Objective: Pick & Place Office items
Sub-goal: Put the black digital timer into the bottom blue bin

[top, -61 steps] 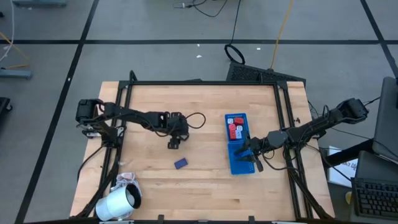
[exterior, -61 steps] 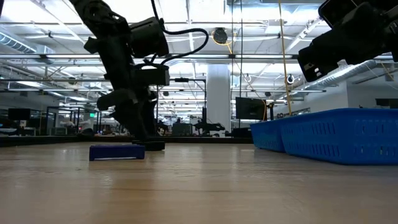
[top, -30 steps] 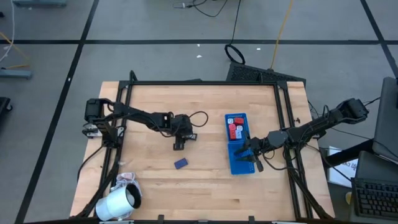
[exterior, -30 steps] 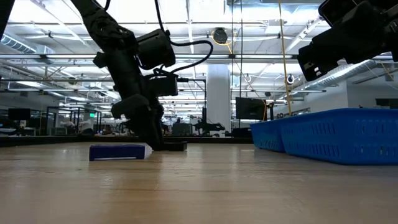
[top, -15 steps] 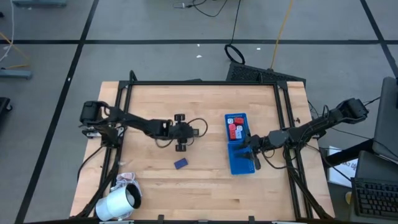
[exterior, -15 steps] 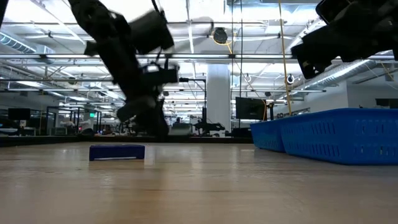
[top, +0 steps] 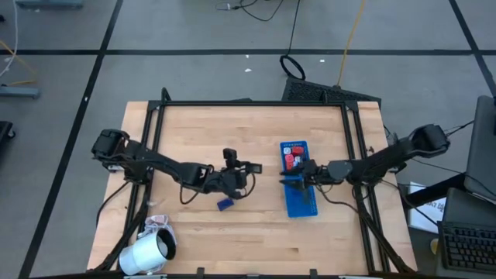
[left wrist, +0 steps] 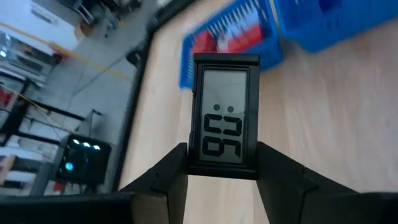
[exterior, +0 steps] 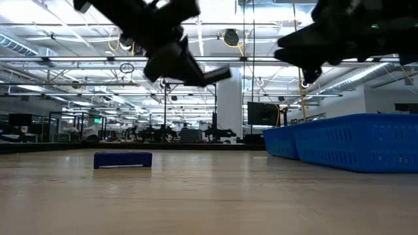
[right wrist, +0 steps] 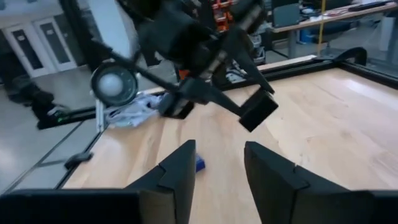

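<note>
Over the middle of the wooden counter [top: 194,132], the left gripper [left wrist: 224,177] is hanging in the air with its jaws clamped on a small black digital clock [left wrist: 225,115], whose grey display is facing the wrist camera. From above, that clock [top: 252,167] is showing just off the end of the left arm, between the arm and the blue tray [top: 298,203]. In the low view the gripper [exterior: 196,73] is riding well clear of the wood, the dark piece sticking out from its tip.

Just beside and below the left arm, a dark blue block [top: 225,204] is lying flat on the counter, alone; the low view is catching it [exterior: 123,159] resting on the boards with nothing touching it.

Over on the right, the right gripper [top: 298,174] is hovering at the tray's inner edge. Its jaws [right wrist: 214,168] are standing apart and gripping nothing, pointing across the counter toward the left arm.

Inside the tray, red and white pieces [top: 293,161] are sitting in the far compartments; I cannot tell them apart one by one. The tray wall [exterior: 356,140] is filling the right of the low view.

At the near left corner, a big white roll [top: 146,253] is lying on its side.
</note>
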`<state>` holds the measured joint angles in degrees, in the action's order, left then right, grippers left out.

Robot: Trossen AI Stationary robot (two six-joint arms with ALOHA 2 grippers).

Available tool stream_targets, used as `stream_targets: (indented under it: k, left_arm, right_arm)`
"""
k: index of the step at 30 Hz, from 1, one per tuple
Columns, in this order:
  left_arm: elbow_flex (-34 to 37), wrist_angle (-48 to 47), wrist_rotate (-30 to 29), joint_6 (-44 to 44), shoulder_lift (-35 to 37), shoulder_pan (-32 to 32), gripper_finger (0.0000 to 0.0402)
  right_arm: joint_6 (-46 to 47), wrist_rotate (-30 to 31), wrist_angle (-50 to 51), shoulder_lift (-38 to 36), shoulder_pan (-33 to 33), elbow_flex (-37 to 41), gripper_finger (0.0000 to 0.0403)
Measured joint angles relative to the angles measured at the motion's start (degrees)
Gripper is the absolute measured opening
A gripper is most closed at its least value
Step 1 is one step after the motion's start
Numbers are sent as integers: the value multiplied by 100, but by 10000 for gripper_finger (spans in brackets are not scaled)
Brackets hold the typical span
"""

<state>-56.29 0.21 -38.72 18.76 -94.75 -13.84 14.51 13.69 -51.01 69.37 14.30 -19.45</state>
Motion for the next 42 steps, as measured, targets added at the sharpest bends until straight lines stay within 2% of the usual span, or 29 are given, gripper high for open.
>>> stream_targets:
  k: [8, 11, 14, 18, 25, 36, 39, 42]
  left_arm:
    - [-400, 15, -231, 413, -31, -149, 153]
    - [-407, -9, -336, 458, -31, -208, 153]
    - [-407, -4, -336, 477, -31, -243, 153]
    - [-407, 3, -335, 460, -31, -241, 153]
    - [-407, -4, -289, 359, -55, -241, 153]
    - [-411, -46, -373, 322, -55, -243, 154]
    - [-410, -57, -379, 200, -55, -248, 158]
    - [-409, -24, -305, -182, -55, -289, 181]
  right_arm:
    - [803, -38, -771, 1135, -497, -594, 191]
    - [1192, -377, -908, 1410, -601, -747, 211]
    - [1431, -634, -921, 1666, -647, -933, 222]
    - [1479, -626, -911, 1941, -664, -1159, 222]
    - [1474, -629, -916, 2061, -664, -1334, 194]
    - [1574, -580, -894, 2059, -670, -1328, 80]
    - [1583, -581, -884, 2059, -670, -1328, 77]
    - [1456, -642, -874, 2059, -666, -1328, 75]
